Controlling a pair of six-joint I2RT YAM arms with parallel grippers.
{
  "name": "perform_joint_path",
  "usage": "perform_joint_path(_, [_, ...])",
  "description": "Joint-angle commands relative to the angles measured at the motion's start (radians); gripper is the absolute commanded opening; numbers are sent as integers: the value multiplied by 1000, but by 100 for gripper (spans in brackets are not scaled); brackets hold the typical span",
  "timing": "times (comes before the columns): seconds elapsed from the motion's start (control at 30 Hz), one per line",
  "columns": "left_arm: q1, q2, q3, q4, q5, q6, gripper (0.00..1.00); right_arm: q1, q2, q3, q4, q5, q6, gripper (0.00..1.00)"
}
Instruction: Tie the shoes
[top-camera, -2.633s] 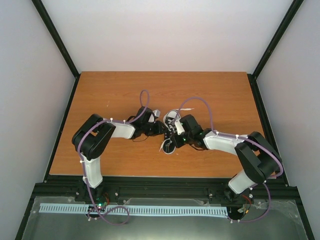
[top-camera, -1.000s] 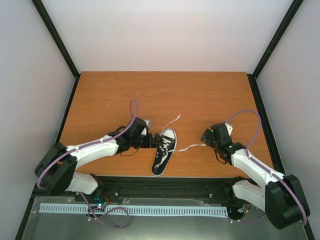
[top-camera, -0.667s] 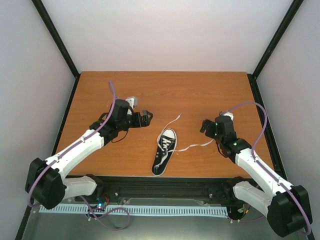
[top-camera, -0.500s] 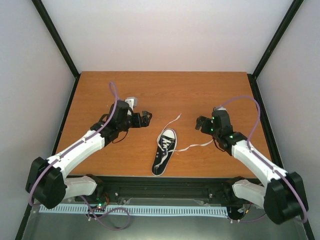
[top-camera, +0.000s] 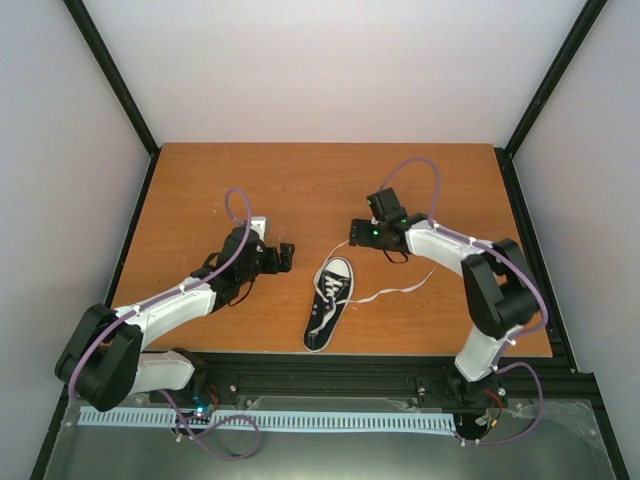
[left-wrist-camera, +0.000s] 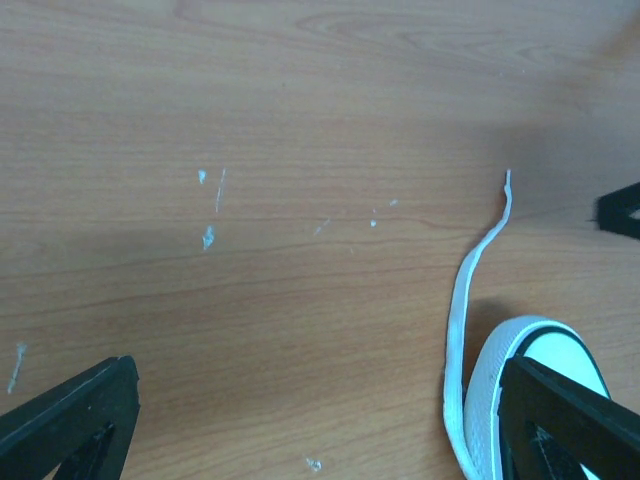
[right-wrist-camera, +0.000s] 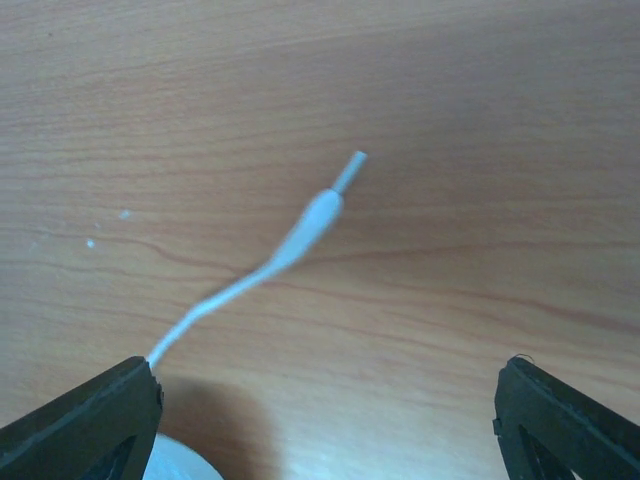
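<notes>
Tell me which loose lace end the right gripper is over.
The lace end beyond the toe of the sneaker, with the open right gripper above it. The other lace trails out to the right.

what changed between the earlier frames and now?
Both arms left the sneaker, which ended up nearer the front edge, and spread apart. Then the right arm swung in, and its open jaws now sit over the far lace tip. The left arm stayed off to the left of the toe, jaws open and empty. The sneaker has not moved in the last second.
</notes>
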Motion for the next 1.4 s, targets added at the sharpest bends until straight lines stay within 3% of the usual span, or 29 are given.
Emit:
perform_joint_path(0.0, [4,-1,-1,81,-51,32,100,58,132,139,-57,40,38,89])
perform_joint_path(0.2, [2,9,1,79,-57,30,100,97,295,274,-123,118,103,78])
perform_joint_path(0.53, [4,-7,0,67,-66,25,100,123,404,351,-144,153,139,64])
perform_joint_path(0.63, [4,-18,2,62,-70,29,100,130,439,375,-144,138,134,47])
perform_joint_path(0.8, [4,-27,0,61,-76,40,100,141,444,410,-133,61,114,4])
perform_joint_path(0.97, [3,-24,-14,118,3,71,100,146,333,390,-56,-56,113,3])
perform_joint_path(1.13, [3,15,-9,203,233,84,100,146,155,300,61,-144,129,3])
perform_joint_path(1.37, [0,114,7,341,469,56,99,146,-71,141,135,-145,153,3])
